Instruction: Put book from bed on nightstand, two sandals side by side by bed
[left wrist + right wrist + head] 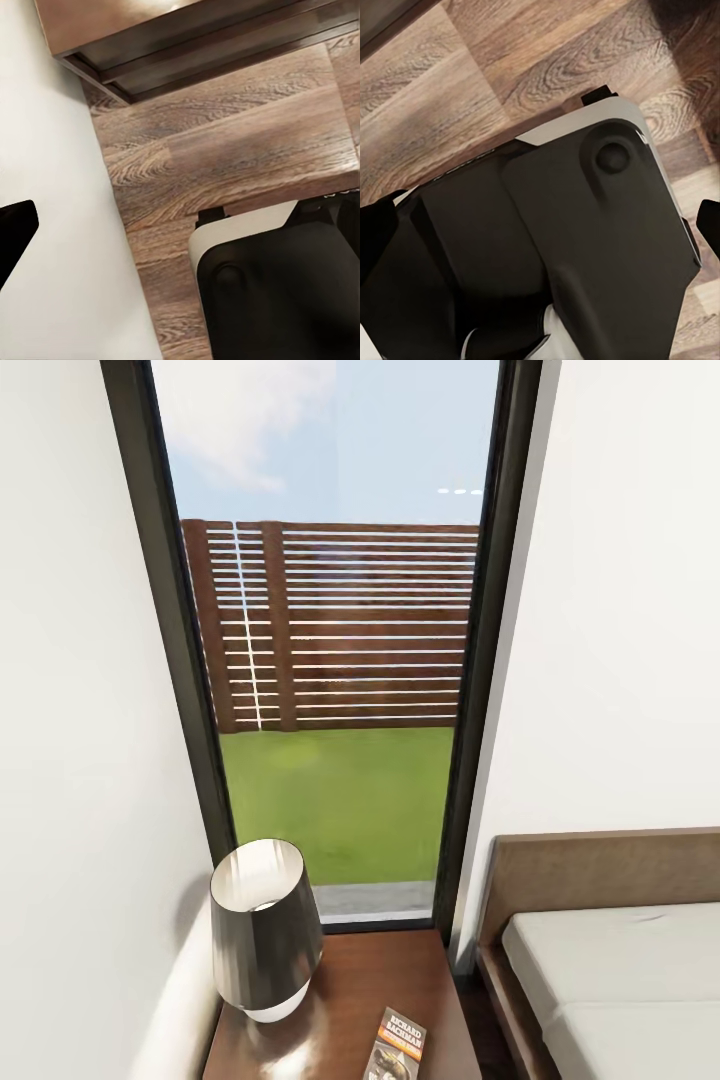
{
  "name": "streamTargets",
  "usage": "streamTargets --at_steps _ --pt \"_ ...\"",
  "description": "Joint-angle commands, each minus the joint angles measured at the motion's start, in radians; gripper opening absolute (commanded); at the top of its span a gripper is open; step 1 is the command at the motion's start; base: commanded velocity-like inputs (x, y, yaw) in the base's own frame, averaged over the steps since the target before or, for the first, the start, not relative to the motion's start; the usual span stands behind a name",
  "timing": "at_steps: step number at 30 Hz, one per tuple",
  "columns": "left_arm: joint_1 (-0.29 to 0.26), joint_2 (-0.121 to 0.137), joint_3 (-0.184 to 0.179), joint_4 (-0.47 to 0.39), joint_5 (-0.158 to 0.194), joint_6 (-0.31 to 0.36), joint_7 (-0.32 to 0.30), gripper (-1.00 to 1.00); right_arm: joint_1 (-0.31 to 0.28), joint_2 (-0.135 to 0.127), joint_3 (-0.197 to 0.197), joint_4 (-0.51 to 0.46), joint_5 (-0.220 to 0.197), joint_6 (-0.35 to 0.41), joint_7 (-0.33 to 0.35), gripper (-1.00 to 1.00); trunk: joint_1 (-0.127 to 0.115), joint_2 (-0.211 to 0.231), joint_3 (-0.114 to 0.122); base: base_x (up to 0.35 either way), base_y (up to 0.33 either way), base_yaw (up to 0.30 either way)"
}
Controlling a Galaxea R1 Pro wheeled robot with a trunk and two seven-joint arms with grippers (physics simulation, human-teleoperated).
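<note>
The dark-covered paperback book with an orange band [398, 1048] is cut off by the head view's lower edge, as is the glossy dark brown nightstand [400, 980]. The pale-mattressed, dark-framed bed [610, 960] runs off the right edge.

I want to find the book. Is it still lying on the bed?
No, the book lies on the nightstand beside the lamp, not on the bed.

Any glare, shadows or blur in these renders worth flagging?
Head view: the nightstand top is glossy and mirrors the lamp; the lamp throws a soft shadow on the wall; the book lettering is soft, cut by the frame edge. Left wrist view: sheen on the floor planks. Right wrist view: the dark robot body shows little detail.
</note>
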Motion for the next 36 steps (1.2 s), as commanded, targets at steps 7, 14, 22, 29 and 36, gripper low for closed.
streamTargets --at_steps 7,14,22,29,36 --pt "0.0 0.001 -0.008 -0.002 0.004 0.001 0.005 1.0 0.0 0.0 0.0 -0.001 -0.01 0.005 0.002 1.0 0.0 -0.001 0.0 0.0 0.0 0.0" --pt "0.0 0.002 -0.006 -0.002 0.003 -0.001 0.003 1.0 0.0 0.0 0.0 -0.001 -0.01 0.005 0.002 1.0 0.0 -0.001 0.0 0.0 0.0 0.0" --pt "0.0 0.002 -0.005 -0.003 0.003 -0.002 0.002 1.0 0.0 0.0 0.0 -0.001 -0.01 0.005 0.002 1.0 0.0 -0.001 0.0 0.0 0.0 0.0" --pt "0.0 0.003 -0.006 -0.002 0.002 -0.003 0.002 1.0 0.0 -0.001 0.0 -0.001 -0.01 0.005 0.002 1.0 0.0 -0.001 0.0 0.0 0.0 0.0" --pt "0.0 0.002 -0.008 -0.002 0.002 -0.003 0.002 1.0 0.0 -0.001 0.0 -0.001 -0.01 0.005 0.002 1.0 0.0 -0.001 0.0 0.0 0.0 0.0"
